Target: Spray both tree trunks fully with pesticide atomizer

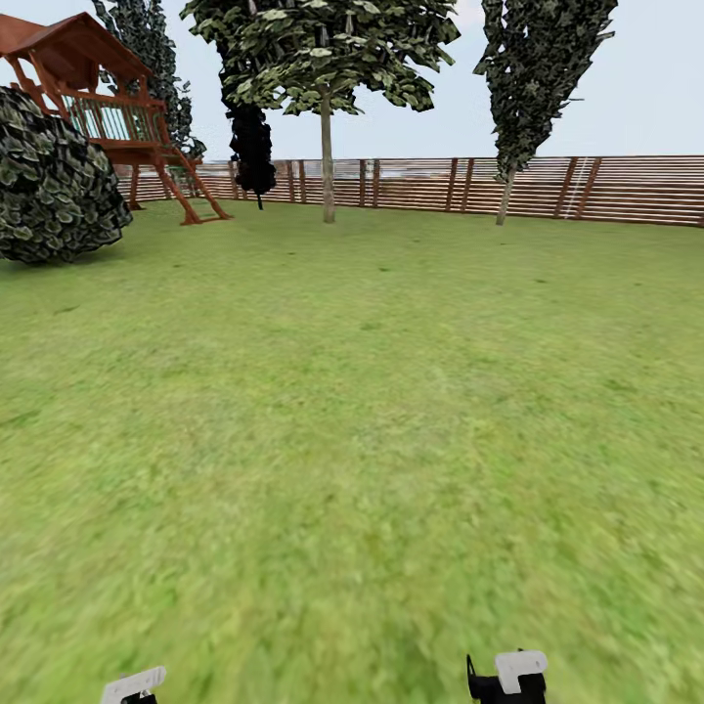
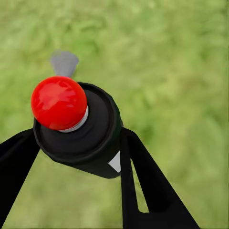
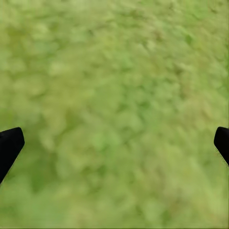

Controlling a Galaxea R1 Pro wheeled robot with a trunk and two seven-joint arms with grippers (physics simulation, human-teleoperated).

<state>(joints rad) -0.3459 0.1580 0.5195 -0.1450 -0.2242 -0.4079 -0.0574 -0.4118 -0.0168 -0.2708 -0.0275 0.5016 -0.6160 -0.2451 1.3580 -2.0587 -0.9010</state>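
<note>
Atomizer (image 2: 78, 129) was pinched in left pincer (image 2: 76, 143) for carrying toward the trees (image 1: 327, 156); right pincer (image 3: 114, 143) was held spread, empty, over grass (image 1: 352, 411).

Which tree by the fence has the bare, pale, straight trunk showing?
The middle tree: its thin pale trunk stands exposed down to the grass. The dark tree left of it hides its trunk in black foliage.

Red-capped black atomizer (image 2: 78, 129), green grass (image 1: 352, 440)
</note>
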